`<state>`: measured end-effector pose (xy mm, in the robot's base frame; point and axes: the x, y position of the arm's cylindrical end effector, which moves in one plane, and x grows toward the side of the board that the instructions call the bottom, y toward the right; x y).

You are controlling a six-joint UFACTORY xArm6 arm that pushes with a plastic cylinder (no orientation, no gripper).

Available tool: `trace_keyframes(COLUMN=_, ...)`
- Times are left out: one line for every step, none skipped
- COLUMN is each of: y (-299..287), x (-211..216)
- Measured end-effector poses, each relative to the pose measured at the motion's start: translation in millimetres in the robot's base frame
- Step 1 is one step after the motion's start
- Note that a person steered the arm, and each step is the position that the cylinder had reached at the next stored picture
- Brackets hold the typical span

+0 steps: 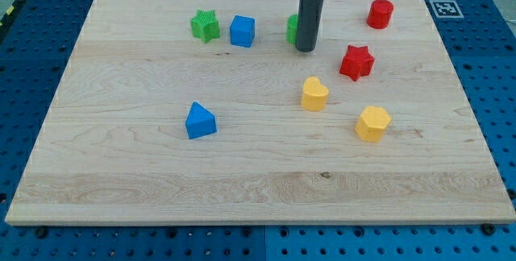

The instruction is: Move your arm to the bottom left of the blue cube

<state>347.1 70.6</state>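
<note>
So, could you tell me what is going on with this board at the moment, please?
A single arm with a dark rod is sliding its tip over a wooden board scattered with coloured blocks. The tip sits just in front of a partly hidden green block, to the view's right of the blue cube. It is meant to reach that cube's bottom left, and is not there yet.

- The board (161, 172) was pale wood with a fine grain.
- The table around it was blue.
- Blocks: a blue cube (242, 31), a blue triangle (199, 121), a green star (205, 26), a green block (293, 29), a red star (355, 62), a red cylinder (380, 14), a yellow heart (314, 94), a yellow hexagon (372, 123).
- The rod was dark grey down to my tip (305, 50).
</note>
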Motion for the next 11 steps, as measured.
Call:
trace_keyframes(y=-24, x=0)
trace_keyframes(y=-42, x=1)
trace_keyframes(y=-51, x=4)
trace_keyframes(y=-65, x=5)
trace_keyframes(y=-70, x=5)
trace_keyframes(y=-96, x=5)
trace_keyframes(y=-102, x=5)
trace_keyframes(y=-118, x=5)
trace_keyframes(y=-132, x=5)
trace_keyframes(y=-132, x=4)
trace_keyframes(y=-132, x=-14)
